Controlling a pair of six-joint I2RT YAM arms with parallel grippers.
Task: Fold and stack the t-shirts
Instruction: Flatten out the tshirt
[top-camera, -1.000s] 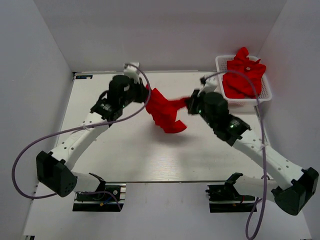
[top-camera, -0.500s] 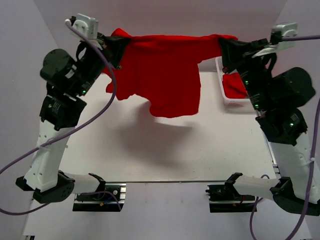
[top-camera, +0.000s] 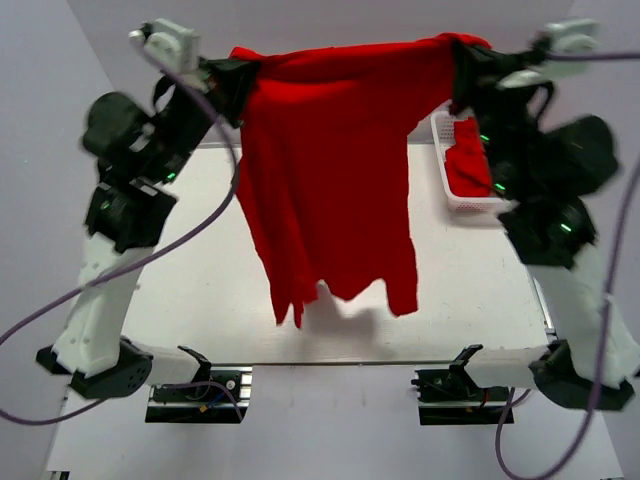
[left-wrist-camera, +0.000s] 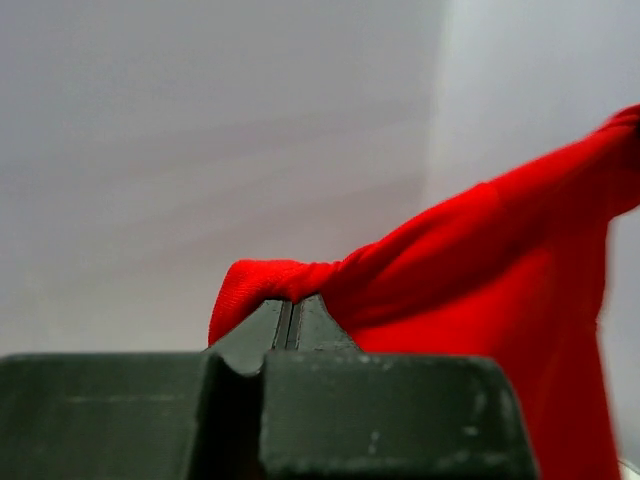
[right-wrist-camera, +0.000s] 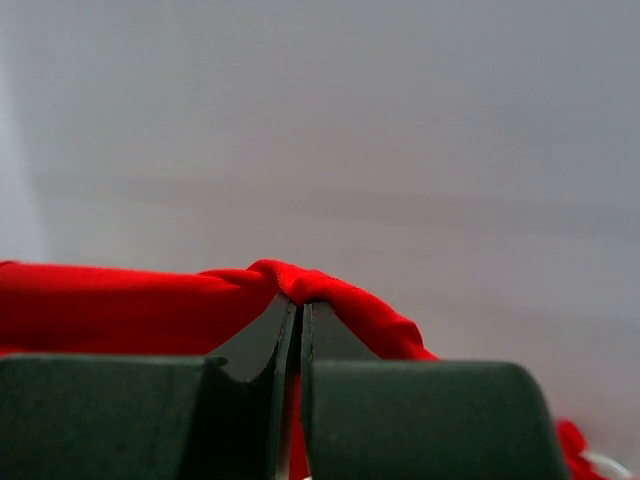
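Both the left claw and right claw clamp shut on the hanging t-shirt; thin pinches may slip, dropping it.

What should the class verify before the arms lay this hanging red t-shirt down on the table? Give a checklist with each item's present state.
1. Left gripper shut on one upper corner of the held t-shirt: ok.
2. Right gripper shut on the other upper corner: ok.
3. Top edge stretched between the two grippers: ok.
4. Lower edge even and flat: not ok, it hangs ragged and bunched.
5. Lower edge clear of the table: cannot tell.
6. Other t-shirts inside the basket: ok.
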